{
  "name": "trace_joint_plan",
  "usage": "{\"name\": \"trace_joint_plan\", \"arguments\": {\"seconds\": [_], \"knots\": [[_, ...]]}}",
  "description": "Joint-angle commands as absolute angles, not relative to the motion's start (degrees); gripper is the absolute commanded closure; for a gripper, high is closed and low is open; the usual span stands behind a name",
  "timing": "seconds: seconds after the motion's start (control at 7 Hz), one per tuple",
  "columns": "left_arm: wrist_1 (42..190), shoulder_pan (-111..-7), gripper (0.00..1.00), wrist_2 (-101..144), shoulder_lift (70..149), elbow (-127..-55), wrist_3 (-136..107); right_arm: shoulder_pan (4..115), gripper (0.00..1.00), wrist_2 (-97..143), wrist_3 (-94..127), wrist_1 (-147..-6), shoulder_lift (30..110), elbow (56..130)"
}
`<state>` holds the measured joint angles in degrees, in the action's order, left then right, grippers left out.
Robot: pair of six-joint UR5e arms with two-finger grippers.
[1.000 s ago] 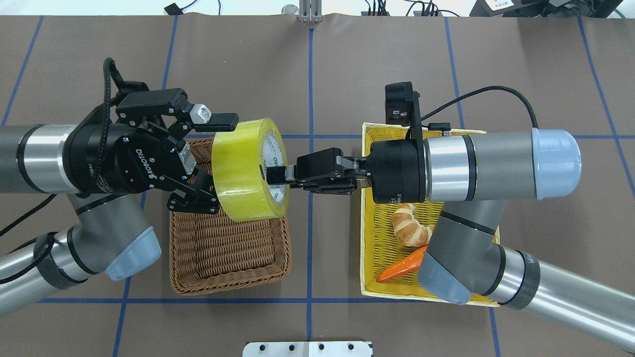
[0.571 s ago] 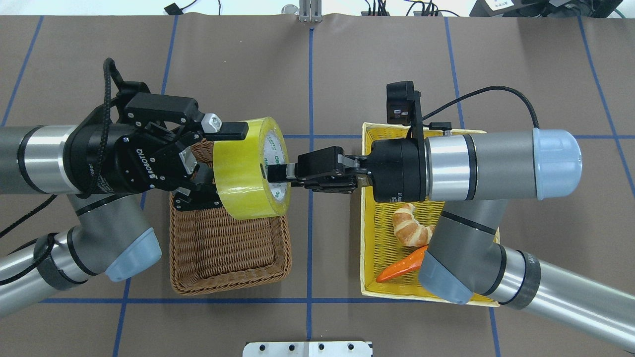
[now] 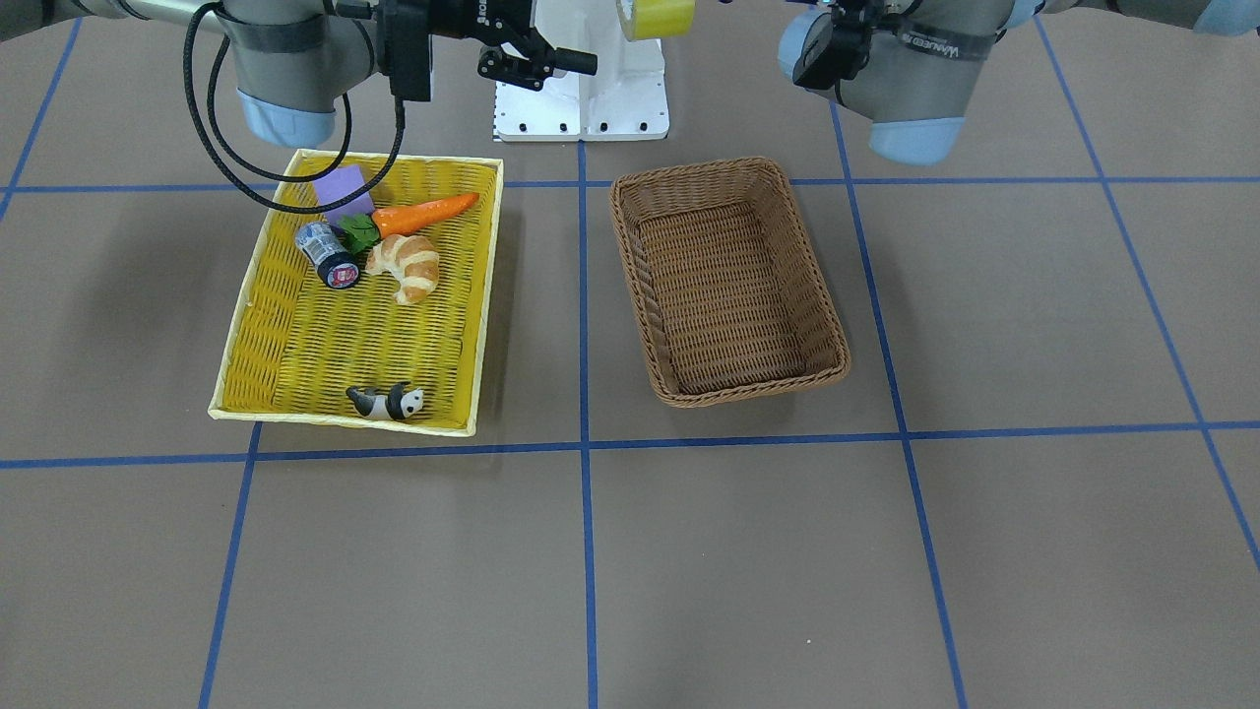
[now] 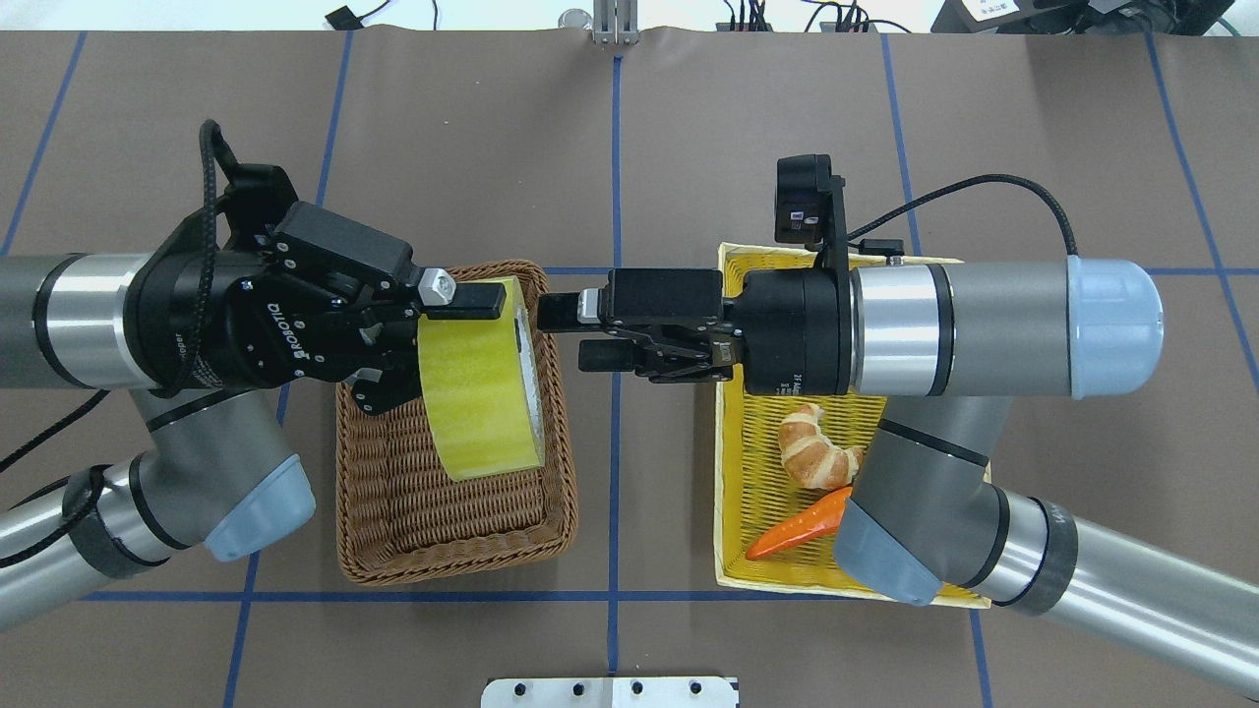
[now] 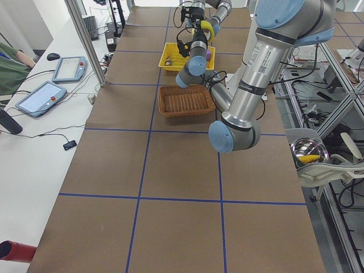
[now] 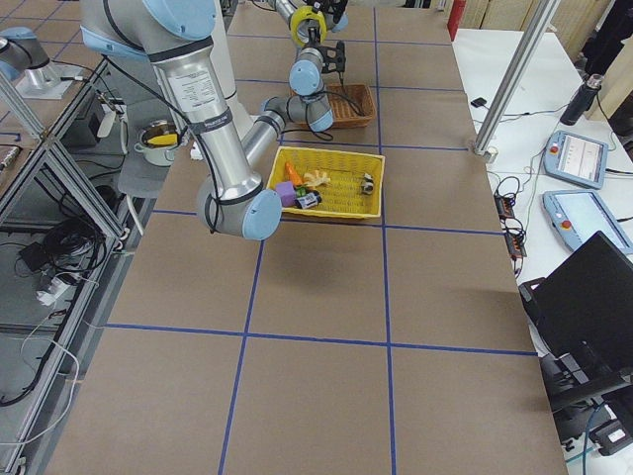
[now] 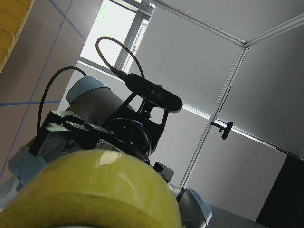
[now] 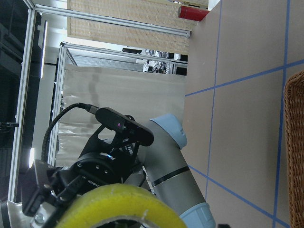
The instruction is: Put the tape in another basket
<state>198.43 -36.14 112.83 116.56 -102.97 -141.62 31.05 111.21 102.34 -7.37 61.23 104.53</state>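
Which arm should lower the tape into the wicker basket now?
Left. The left gripper is shut on the tape above the basket; the right gripper is open and clear of it.

The wide ring-shaped roll of translucent yellowish packing tape (image 4: 482,393) sits between the left tool's (image 4: 452,352) fingers (image 4: 472,300), raised above the brown woven wicker basket (image 4: 452,565). The right tool (image 4: 575,332) faces the roll's open side, just beside it and apart from it, over the brown gridded worktop (image 4: 615,147) between the basket and the shallow yellow woven tray (image 4: 733,472). Below the right tool's wrist, a tan toy croissant (image 4: 811,447) and an orange toy carrot (image 4: 792,531) lie in the tray, side by side.
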Motion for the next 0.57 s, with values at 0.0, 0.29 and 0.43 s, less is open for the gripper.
{"name": "trace_joint_plan", "arguments": {"seconds": [0.0, 0.29, 0.43], "knots": [[197.8, -36.3, 1.00, 113.2, 115.9, -103.2, -141.6, 32.3, 0.00, 112.1, 98.6, -7.4, 64.0, 104.9], [192.0, -38.7, 1.00, 115.7, 115.1, -103.0, -138.3, 41.9, 0.00, 120.9, 96.9, -7.8, 67.1, 102.8], [186.3, -41.5, 1.00, 117.2, 115.0, -103.3, -138.2, 50.9, 0.00, 131.9, 94.4, -8.3, 67.1, 98.1]]}}
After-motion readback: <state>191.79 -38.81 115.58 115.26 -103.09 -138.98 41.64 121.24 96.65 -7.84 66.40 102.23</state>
